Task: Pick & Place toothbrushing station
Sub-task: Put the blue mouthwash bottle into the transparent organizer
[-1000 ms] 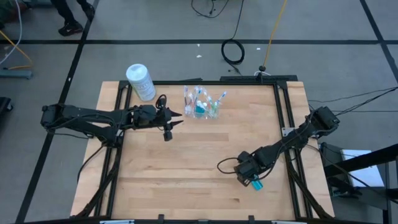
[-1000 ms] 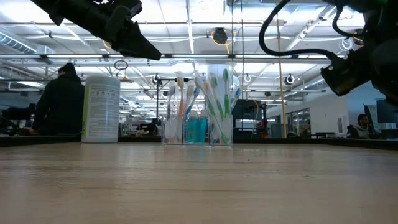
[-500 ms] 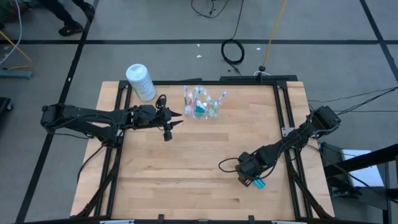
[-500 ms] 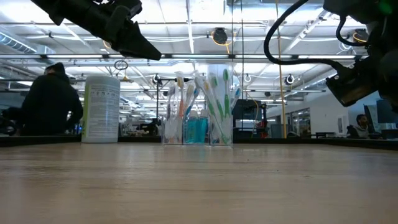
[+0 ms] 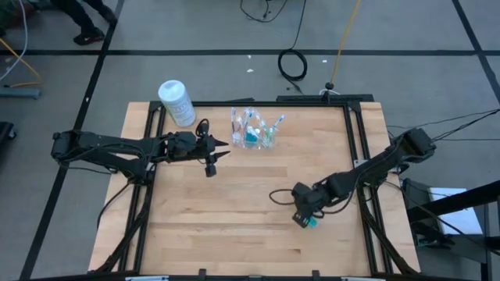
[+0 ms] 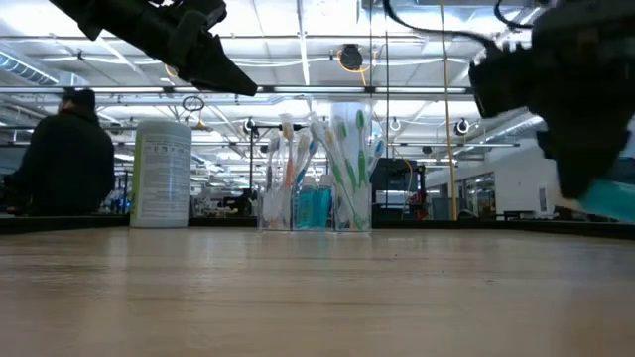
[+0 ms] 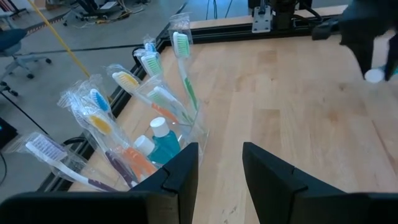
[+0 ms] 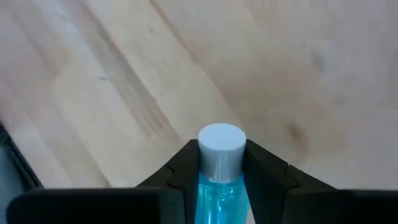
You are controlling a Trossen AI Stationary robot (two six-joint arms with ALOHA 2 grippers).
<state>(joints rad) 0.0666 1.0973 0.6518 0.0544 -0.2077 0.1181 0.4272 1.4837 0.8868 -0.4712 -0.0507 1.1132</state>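
Right gripper [image 5: 307,222] has shifted left, pinching a small blue bottle [image 8: 219,174]. Left gripper [image 5: 221,148] hangs spread just left of the toothbrushing station [image 5: 254,129], at the table's [image 5: 234,226] far edge.

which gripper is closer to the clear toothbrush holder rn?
Left. The left gripper sits just beside the clear toothbrush holder; the right gripper, shut on a blue bottle, is far across the table.

No readable text anywhere. White canister [image 6: 161,174] by table's back edge has a printed label w/ green strip, lettering too small to read.
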